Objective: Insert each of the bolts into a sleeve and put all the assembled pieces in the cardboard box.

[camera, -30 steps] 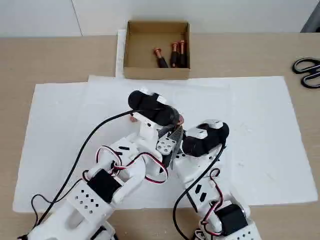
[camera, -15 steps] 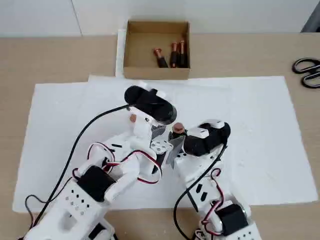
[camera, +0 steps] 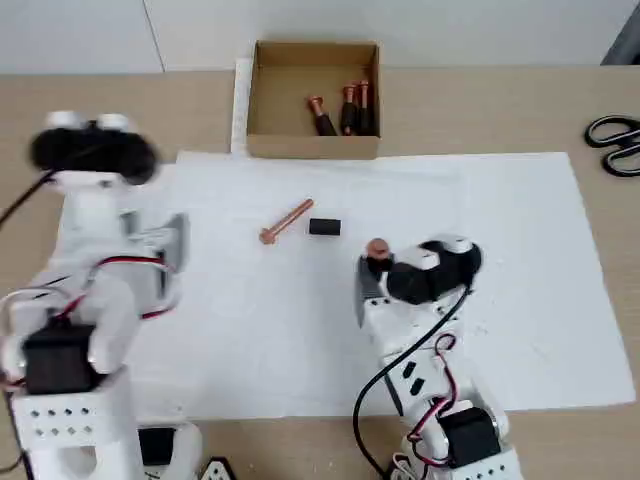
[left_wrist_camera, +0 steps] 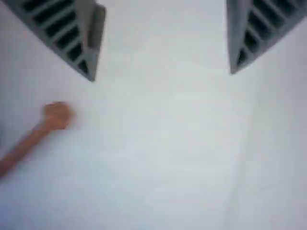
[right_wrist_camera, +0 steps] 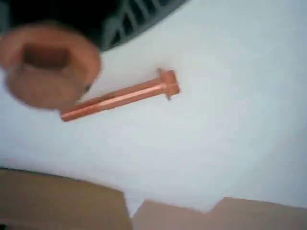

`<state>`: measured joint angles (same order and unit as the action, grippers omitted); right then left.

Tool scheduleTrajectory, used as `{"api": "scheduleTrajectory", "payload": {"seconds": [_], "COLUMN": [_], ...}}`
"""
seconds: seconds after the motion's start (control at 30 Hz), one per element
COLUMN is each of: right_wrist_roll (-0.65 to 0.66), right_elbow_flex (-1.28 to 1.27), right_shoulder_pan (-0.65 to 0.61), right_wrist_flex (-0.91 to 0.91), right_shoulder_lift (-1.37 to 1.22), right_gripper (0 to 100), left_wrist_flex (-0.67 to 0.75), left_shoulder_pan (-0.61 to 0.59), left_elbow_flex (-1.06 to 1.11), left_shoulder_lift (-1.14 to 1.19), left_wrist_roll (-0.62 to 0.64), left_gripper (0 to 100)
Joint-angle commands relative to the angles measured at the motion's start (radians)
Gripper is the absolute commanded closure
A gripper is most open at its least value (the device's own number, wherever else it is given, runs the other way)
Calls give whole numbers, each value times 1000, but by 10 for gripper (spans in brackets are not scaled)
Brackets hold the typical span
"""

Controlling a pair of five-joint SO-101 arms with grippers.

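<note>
1. The loose bolt (camera: 287, 221) lies in the middle of the high view. It slants, with its head at lower left and its tip just beside the black sleeve (camera: 324, 227).
2. The right gripper (camera: 372, 260), lower right of it, is nearer and grips a copper-headed piece (camera: 377, 247).
3. The left gripper (left_wrist_camera: 161, 73), at far left, is spread wide and holds nothing.

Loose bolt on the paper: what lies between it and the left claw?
Only bare paper, from loose bolt to left claw, in the high view.
</note>
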<state>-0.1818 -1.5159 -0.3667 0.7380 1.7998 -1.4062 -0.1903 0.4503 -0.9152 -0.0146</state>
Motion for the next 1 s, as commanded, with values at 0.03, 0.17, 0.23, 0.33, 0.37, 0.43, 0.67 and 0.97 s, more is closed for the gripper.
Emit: {"api": "scheduleTrajectory", "payload": {"seconds": [0.03, 0.17, 0.23, 0.33, 0.37, 0.43, 0.67, 0.97], "right_wrist_roll": [66, 75, 78, 98, 98, 101, 95, 95], "right_elbow_flex": [63, 180, 265, 422, 485, 621, 1151, 1562], "right_shoulder_pan": [79, 128, 128, 130, 130, 127, 122, 25], "right_wrist_flex": [56, 58, 56, 18, -1, -39, -156, -318], "right_shoulder_lift": [2, -4, -51, -251, -343, -553, -1257, -1756], "right_gripper": [995, 995, 995, 995, 995, 995, 995, 995], "left_wrist_flex": [-61, -124, -135, -132, -133, -135, -127, -117], "left_shoulder_pan": [-178, -218, -215, -206, -196, -173, -98, -95], "left_elbow_flex": [-41, -41, -38, -36, -35, -33, -12, 143], "left_shoulder_lift": [-12, -28, -69, -155, -187, -249, -436, -559], "left_wrist_roll": [-34, -32, -31, -31, -31, -31, -31, -31], "left_gripper": [825, 825, 825, 825, 825, 825, 826, 826]}}
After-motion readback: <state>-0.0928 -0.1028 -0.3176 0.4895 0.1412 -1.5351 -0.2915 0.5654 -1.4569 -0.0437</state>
